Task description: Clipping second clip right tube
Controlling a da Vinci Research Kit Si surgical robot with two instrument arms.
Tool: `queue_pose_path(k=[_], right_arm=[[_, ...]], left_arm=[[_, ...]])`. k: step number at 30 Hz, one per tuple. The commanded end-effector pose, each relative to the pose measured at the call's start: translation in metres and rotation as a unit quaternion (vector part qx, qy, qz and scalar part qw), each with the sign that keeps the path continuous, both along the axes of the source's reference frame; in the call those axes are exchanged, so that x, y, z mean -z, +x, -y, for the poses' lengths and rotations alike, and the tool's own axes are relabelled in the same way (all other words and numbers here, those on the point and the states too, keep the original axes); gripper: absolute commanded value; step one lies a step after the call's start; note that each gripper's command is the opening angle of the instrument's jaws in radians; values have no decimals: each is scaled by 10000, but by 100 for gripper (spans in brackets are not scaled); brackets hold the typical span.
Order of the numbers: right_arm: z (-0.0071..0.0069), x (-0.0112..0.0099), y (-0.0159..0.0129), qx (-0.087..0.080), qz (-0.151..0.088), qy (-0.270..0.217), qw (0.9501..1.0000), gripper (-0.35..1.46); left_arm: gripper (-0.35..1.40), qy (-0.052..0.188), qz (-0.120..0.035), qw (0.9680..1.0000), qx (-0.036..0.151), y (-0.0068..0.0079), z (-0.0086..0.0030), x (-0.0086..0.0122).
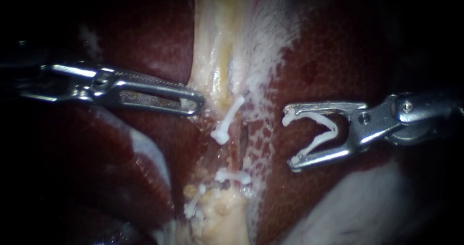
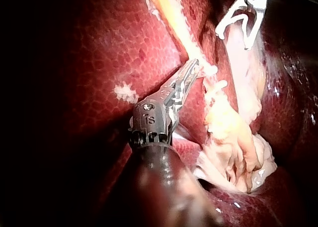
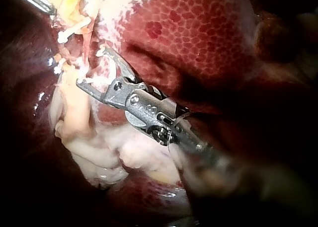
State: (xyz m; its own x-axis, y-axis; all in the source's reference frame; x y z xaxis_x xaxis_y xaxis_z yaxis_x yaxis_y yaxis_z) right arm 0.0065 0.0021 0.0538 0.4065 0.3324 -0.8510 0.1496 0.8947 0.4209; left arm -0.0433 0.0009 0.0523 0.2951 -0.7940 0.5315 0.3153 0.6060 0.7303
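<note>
Right instrument [image 1: 290, 138], jaws wide, gripping an open white V-shaped plastic clip [image 1: 314, 115], mouth facing the thin clipped tube [image 1: 237, 151] just view-left, its axis upright, crosswise to them; left instrument [image 1: 197, 104], nearer, jaws closed on pale yellowish tissue band [image 1: 212, 56].

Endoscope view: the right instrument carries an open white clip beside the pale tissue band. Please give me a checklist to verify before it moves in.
1. Clip loaded: ok. The white V-shaped plastic clip sits open between both jaws of the right instrument.
2. Clip's mouth empty: ok, only the dark red liver shows behind it.
3. Mouth faces the pale yellowish tissue band: ok.
4. Target tube told apart from the tissue around it: cannot tell.
5. Room between the upper placed clip and the lower placed clip: ok, a gap shows.
6. Left instrument out of the path: ok, at the band's far edge.
</note>
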Motion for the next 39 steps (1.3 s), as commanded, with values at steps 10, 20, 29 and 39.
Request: queue_pose_path(k=[10, 20, 29, 39], right_arm=[[19, -15, 13, -25, 28, 47, 10000, 60], [58, -50, 47, -75, 134, 589, 9981, 60], [67, -64, 73, -190, 250, 1002, 9945, 60], [67, -73, 91, -172, 260, 1067, 9938, 60]], left_arm=[[-35, 13, 18, 10000, -15, 4, 2, 9], [-35, 81, 73, 9999, 13, 21, -8, 50], [-35, 31, 187, 9997, 146, 35, -15, 88], [-35, 10, 199, 9997, 170, 38, -14, 102]])
